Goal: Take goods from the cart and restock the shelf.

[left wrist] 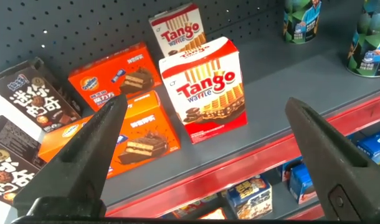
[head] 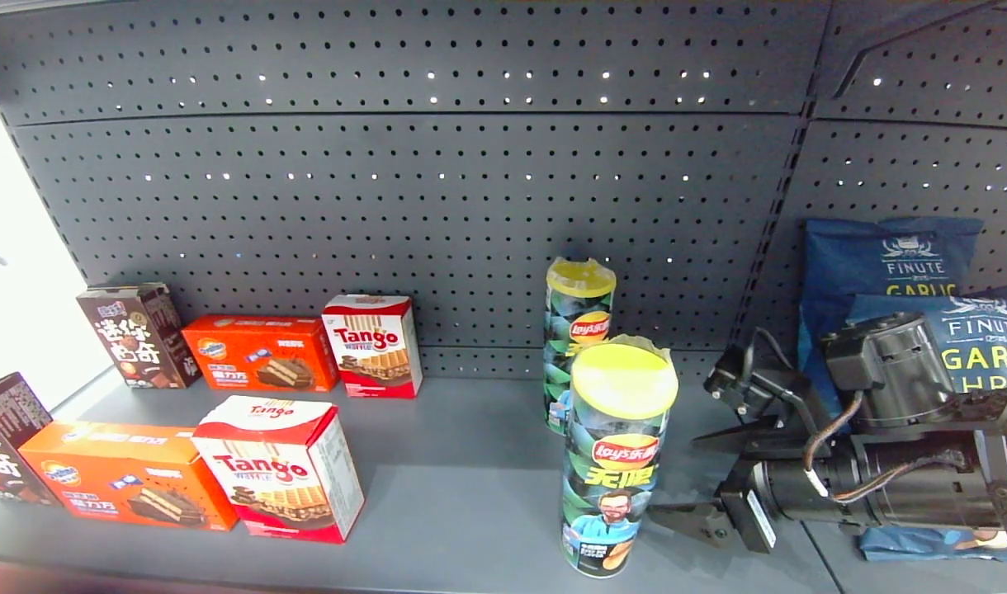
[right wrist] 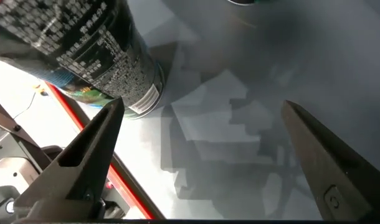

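Near chip can (head: 617, 462) upright at shelf (head: 470, 487) near edge, right of centre. Right gripper (head: 673, 480) just right of it, jaws spread, empty. Likely light, stiff cardboard tube, slick, tippy; grip mid-body, not top.

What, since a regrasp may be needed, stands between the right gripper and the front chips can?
Nothing visible does. The open right gripper sits beside the front chips can, only bare shelf between them; the rear can stands farther back, off that line.
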